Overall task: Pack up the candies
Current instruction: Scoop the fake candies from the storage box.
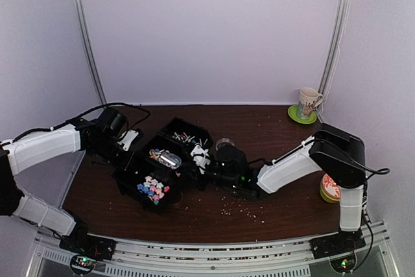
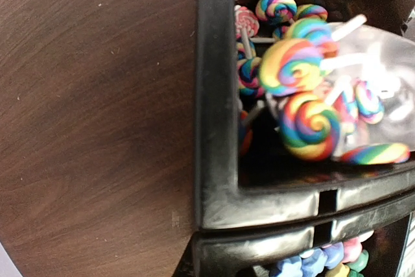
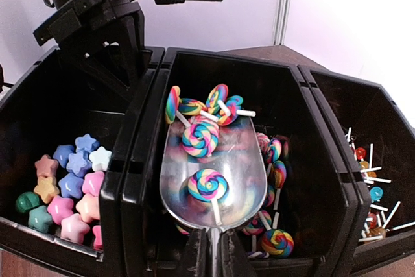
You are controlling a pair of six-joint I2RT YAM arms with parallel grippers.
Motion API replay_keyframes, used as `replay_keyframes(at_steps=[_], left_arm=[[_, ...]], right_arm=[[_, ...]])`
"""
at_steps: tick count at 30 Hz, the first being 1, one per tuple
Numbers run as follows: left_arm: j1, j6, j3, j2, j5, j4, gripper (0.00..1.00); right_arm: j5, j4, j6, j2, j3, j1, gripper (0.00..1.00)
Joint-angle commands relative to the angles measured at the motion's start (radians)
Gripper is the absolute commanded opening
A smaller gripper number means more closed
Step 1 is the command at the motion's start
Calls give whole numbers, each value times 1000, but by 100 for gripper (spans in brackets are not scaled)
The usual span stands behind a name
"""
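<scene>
Three black bins stand side by side. The near-left bin (image 3: 39,115) holds star-shaped candies (image 3: 71,186) in pink, blue, yellow, green and white, which also show from above (image 1: 152,189). Rainbow swirl lollipops (image 2: 305,121) fill the middle bin (image 3: 311,160). My right gripper (image 3: 213,238) is shut on the handle of a metal scoop (image 3: 214,160), which lies in the middle bin with a few lollipops (image 3: 207,185) on it. My left gripper (image 3: 123,63) clamps the far rim where the left and middle bins meet. Its fingers show only in part in the left wrist view.
The far-right bin (image 3: 369,160) holds small stick lollipops. Pale crumbs (image 1: 243,209) lie on the brown table in front of the right arm. A mug (image 1: 308,102) on a green saucer stands at the back right. A round tin (image 1: 331,188) sits by the right arm's base.
</scene>
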Motion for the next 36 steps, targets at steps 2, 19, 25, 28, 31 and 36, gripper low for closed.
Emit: replay_keyframes(at_steps=[2,19,25,28,31,36], left_arm=[[15,-27,84,0,42,170,0],[27,-33,81,-8,34,170,0],[33,-36,83,-15,39,169,0],[35,-36,82,-17,39,169,0],[33,-36,79,-19,39,169,0],[34,-36,82,-18,41,170,0]], right_arm=[[-20,92,4,-84,-18,-17,0],[23,66,-50,-226,-124,-43,0],[-7,120,-41,-244,-164,-49,0],[-5,127,-42,-227,-138,-49,0],[-16,113,-43,-217,-104,-46,0],[47,76,-90,-222,-80,-33,0]])
